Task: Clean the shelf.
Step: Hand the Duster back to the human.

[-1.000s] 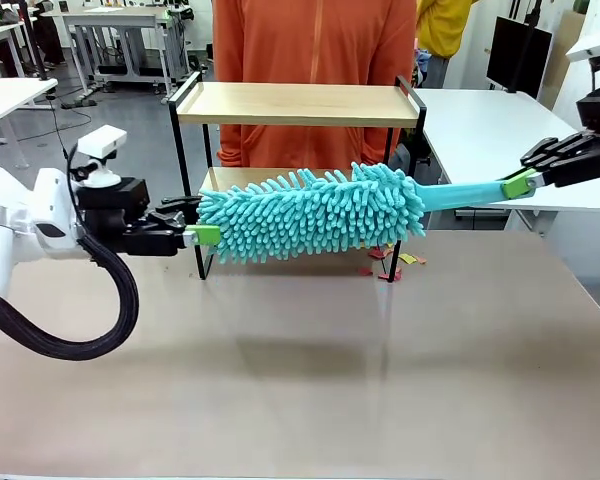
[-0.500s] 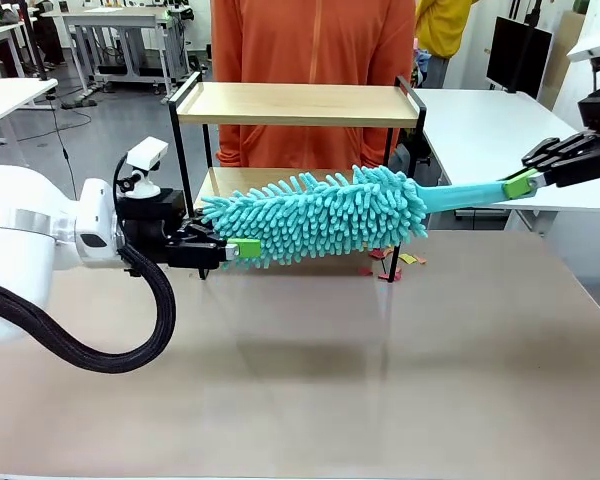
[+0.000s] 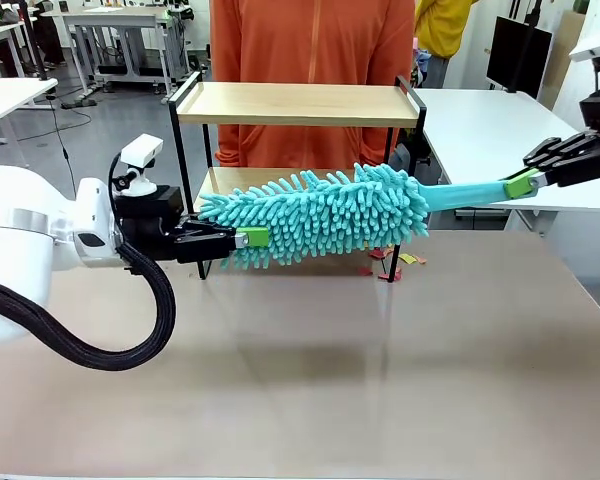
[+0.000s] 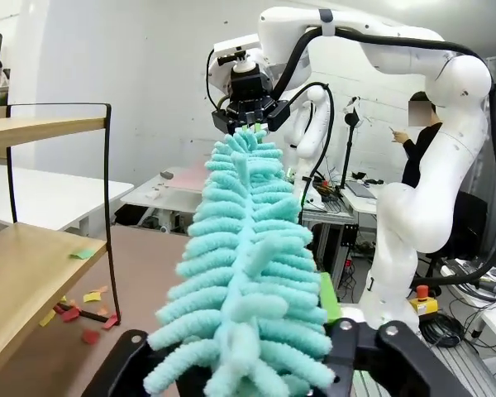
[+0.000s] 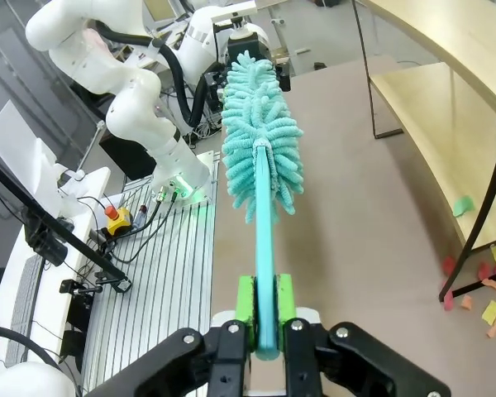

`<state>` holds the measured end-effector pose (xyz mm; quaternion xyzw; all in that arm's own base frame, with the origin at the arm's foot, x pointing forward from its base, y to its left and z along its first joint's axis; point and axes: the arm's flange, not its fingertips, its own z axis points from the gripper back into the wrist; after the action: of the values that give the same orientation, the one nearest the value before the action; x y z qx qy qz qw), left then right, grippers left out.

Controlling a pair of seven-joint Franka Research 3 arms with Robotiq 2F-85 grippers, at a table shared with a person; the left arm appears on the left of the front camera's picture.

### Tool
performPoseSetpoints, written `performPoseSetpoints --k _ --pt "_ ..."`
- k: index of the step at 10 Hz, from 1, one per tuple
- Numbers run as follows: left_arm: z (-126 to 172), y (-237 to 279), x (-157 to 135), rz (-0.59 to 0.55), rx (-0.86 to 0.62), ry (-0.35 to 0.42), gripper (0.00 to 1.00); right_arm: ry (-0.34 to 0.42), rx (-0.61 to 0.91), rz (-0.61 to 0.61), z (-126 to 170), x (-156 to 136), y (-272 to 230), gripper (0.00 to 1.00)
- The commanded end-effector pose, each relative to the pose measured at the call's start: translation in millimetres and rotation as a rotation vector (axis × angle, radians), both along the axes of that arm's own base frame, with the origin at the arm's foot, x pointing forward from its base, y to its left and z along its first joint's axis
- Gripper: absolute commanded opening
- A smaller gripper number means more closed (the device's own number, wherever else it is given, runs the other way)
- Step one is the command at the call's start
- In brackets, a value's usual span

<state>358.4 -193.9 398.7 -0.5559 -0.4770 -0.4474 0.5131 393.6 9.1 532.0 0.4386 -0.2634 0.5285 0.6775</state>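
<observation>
Spanning the middle of the front view, a turquoise microfibre duster (image 3: 320, 213) lies nearly level in front of the shelf (image 3: 298, 104), which stands at centre back of the brown table (image 3: 310, 370), just before a person in an orange top (image 3: 315, 60). At the right edge, the right gripper (image 3: 525, 184) is clamped tight on the duster's handle. From the left, the left gripper (image 3: 252, 238) has its green pads (image 3: 255, 238) either side of the fluffy tip, jaws part-closed; whether they truly grip it is unclear. Coloured paper scraps (image 3: 390, 265) lie beside the shelf's lower right leg.
</observation>
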Motion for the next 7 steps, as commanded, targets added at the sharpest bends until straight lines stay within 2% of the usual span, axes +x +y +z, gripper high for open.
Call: performPoseSetpoints --k 1,2,3,7 --pt "-4.8 3.1 -18.2 -0.015 -0.047 -0.023 0.0 0.003 0.014 -0.007 5.0 0.2 5.0 0.14" --pt "-5.3 3.2 -18.6 -0.02 -0.057 -0.025 0.04 0.003 0.014 -0.007 5.0 0.2 5.0 0.14" --pt "-4.5 5.5 -17.6 -0.026 -0.062 -0.028 0.0 0.003 0.014 -0.007 5.0 0.2 5.0 0.14" --pt "-3.8 -1.7 -16.1 -0.083 -0.055 -0.064 0.0 0.003 0.014 -0.007 5.0 0.2 5.0 0.14"
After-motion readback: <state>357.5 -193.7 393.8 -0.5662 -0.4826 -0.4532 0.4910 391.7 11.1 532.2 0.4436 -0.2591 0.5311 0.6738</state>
